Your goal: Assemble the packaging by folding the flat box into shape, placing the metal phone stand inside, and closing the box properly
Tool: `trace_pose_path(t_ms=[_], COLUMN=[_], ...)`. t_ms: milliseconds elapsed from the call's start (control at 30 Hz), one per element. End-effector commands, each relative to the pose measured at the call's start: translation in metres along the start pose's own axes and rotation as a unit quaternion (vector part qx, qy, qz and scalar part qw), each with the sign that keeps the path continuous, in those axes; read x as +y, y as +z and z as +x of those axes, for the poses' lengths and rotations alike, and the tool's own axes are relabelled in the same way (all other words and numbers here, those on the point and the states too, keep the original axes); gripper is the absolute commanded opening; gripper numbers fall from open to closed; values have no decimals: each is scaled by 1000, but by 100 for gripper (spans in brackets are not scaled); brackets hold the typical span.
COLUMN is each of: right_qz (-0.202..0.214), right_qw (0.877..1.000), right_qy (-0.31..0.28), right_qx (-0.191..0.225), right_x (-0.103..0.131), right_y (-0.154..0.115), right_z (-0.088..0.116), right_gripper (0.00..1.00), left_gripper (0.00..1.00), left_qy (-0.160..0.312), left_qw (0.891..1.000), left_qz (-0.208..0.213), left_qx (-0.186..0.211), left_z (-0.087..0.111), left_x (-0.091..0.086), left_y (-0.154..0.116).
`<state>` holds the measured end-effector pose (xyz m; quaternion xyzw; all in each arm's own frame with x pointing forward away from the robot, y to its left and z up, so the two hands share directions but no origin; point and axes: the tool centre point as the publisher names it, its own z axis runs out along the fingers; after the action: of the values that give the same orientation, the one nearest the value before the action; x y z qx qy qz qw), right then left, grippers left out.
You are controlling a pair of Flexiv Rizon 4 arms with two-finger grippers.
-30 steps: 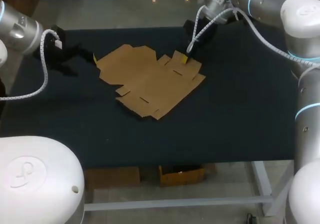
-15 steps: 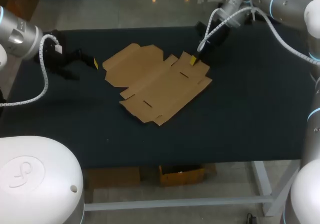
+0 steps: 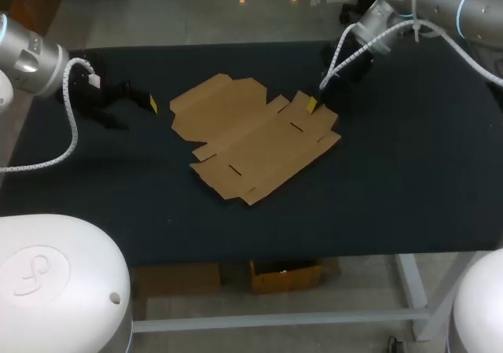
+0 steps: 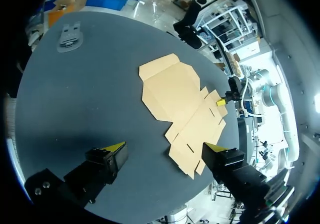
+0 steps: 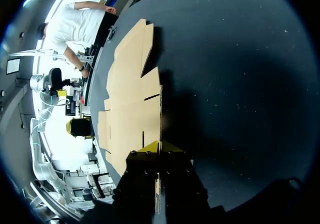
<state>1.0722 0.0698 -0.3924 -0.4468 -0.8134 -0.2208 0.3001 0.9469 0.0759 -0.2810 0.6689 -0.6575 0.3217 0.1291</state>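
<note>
Brown cardboard: in the head view the flat box (image 3: 251, 137) lies near the middle of the dark table (image 3: 393, 196), every panel and flap down on the surface, no wall raised. It sits skewed to the table edges, one corner pointing at the near edge. Its outline is close to square; the longer run seems to go from far left to near right.

The right gripper (image 3: 312, 104) sits at the blank's far right flap, one yellow tip showing on the card. The left gripper (image 3: 149, 101) is just off the blank's left edge, not touching it.

Left wrist view: the left gripper's fingers (image 4: 117, 146) stand wide apart over bare table, released, grasping nothing. The flat box (image 4: 180, 99) lies ahead of them, stretching away towards the right gripper (image 4: 220, 102) at its far edge. A flat grey piece, apparently the phone stand (image 4: 68, 36), lies on the table well apart from the blank, off to one side.

Right wrist view: the right gripper (image 5: 160, 146) has its yellow tips pressed close together, a thin edge of a flap clamped between them. The blank's panels (image 5: 130, 94) run straight ahead from the fingers, mostly to one side.
</note>
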Motion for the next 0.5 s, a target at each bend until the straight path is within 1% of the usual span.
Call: trace_pose_path(t_ms=[33,300,400,500], right_qz=[-167,-205,-216,-223], right_qw=[986,979,976,974], right_qy=[3,11,18,28], right_qx=[-13,-11,-16,-16], right_x=[-12,-20,-22,-26], right_y=[-1,1,2,3], right_z=[8,15,13,10], right_gripper=[0,0,0,39], left_gripper=[100,100,100,100], left_qy=[1,1,1,1], left_qw=[1000,1000,1000,1000], left_qz=[-6,-10,-12,-14], left_qx=[0,-1,0,0], left_z=[0,-1,-2,-2], left_x=[-2,-1,0,1], left_y=[1,2,2,3])
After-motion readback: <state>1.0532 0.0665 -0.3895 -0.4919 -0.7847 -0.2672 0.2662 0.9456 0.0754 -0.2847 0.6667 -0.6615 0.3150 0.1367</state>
